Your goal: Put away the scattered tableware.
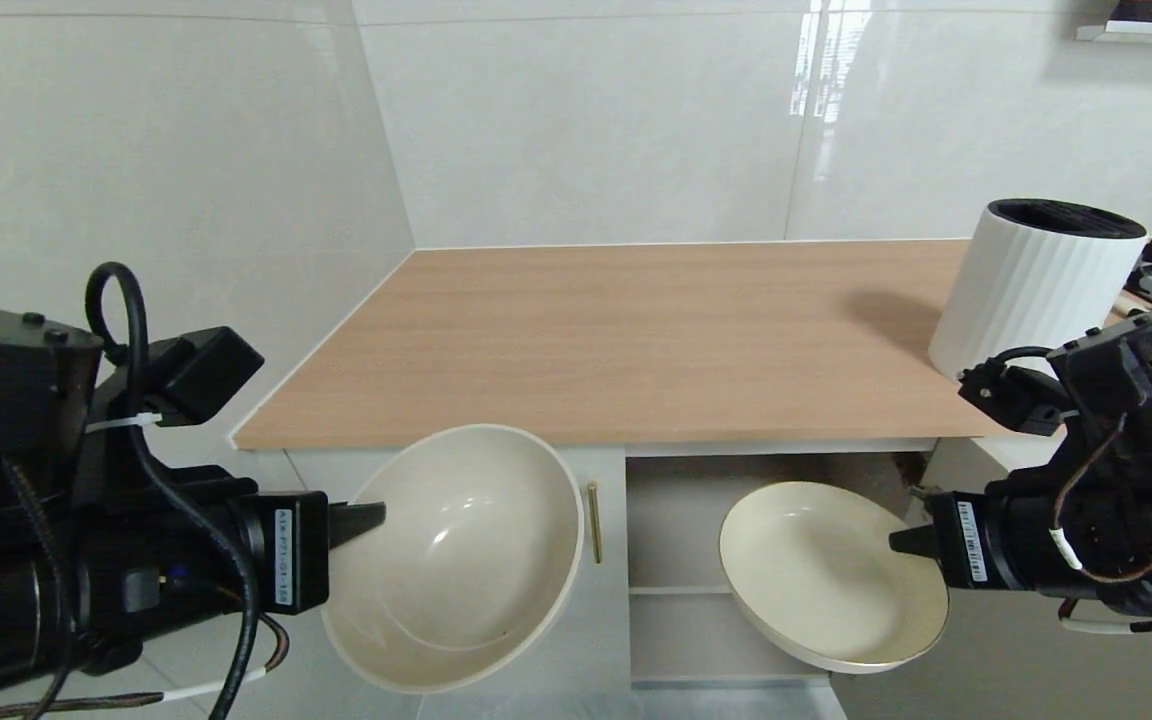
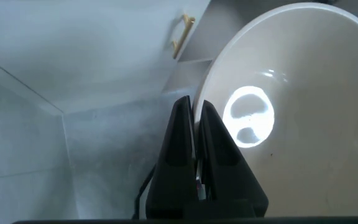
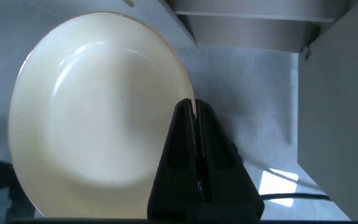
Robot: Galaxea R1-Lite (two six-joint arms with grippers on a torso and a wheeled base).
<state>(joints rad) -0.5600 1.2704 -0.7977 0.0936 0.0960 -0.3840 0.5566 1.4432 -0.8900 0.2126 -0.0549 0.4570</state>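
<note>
Pinching rims: left gripper (image 1: 376, 514) on bowl (image 1: 466, 560), right gripper (image 1: 898, 543) on plate (image 1: 826, 575) (cupboard (image 1: 671, 520) partly hidden).

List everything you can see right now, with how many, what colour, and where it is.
bowl: one, cream, held by its rim in front of the closed cabinet door
plate: one, cream, held by its rim in front of the open cabinet compartment
ribbed container: one, white, standing at the countertop's right end
countertop: one, light wood, against the tiled wall
cabinet: one, pale grey, under the countertop
door handle: one, gold, on the closed door
left gripper: one, black, fingers shut on the bowl's rim
right gripper: one, black, fingers shut on the plate's rim
</note>
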